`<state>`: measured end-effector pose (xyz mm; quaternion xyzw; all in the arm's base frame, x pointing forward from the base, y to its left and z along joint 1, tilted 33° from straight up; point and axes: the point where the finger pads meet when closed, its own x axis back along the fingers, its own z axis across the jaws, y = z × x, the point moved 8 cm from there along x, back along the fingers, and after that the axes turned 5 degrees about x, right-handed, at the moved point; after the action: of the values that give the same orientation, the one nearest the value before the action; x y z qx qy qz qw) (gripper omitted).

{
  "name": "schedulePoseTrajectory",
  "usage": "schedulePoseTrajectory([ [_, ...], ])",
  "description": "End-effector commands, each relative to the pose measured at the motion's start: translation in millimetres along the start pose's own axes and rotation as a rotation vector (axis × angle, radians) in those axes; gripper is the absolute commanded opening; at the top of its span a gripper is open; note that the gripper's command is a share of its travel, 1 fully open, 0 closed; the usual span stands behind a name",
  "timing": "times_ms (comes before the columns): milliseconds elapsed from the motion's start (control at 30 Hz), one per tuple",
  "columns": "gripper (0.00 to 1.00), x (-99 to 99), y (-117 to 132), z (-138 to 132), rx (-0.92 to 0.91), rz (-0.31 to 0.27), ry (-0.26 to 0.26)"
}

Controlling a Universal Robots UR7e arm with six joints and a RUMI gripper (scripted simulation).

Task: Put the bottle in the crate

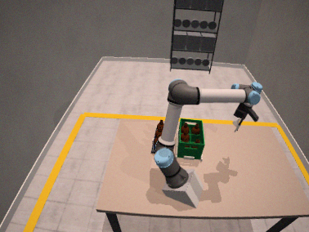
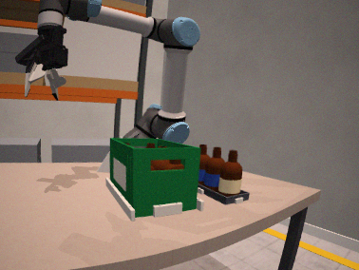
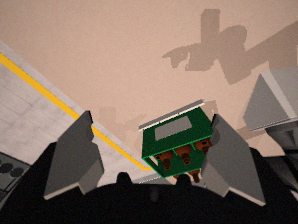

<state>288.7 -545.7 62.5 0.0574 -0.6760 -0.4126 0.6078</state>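
The green crate (image 1: 190,152) (image 2: 166,187) (image 3: 175,134) stands near the middle of the table with brown bottles (image 1: 185,132) (image 3: 186,159) in it; I cannot tell which slot is empty. A dark tray (image 2: 229,198) stands right beside the crate and carries three upright brown bottles (image 2: 231,174) (image 1: 159,128); in the top view the arm partly hides it. My gripper (image 1: 236,126) (image 2: 41,88) (image 3: 151,113) is open and empty. It hangs high above the table, well away from the crate on the side opposite the tray.
The robot's grey base block (image 1: 185,190) (image 3: 274,102) stands on the table (image 1: 253,171) (image 2: 57,223) near the crate. A yellow line (image 1: 61,159) marks the floor around the table. A shelf rack (image 1: 195,34) stands far behind.
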Motion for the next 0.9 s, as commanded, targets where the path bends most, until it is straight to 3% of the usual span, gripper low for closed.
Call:
schedulePoseTrajectory([
  [0,1.0,-1.2,54.7,6.7,-0.046,0.032,-0.009],
  [33,1.0,-1.2,54.7,6.7,-0.046,0.032,-0.009],
  [267,1.0,-21.5,144.8,29.5,-0.126,0.063,-0.011],
  [467,1.0,-42.6,202.8,53.3,-0.181,0.082,-0.016],
  [867,1.0,-69.9,257.1,84.3,-0.238,0.1,-0.024],
])
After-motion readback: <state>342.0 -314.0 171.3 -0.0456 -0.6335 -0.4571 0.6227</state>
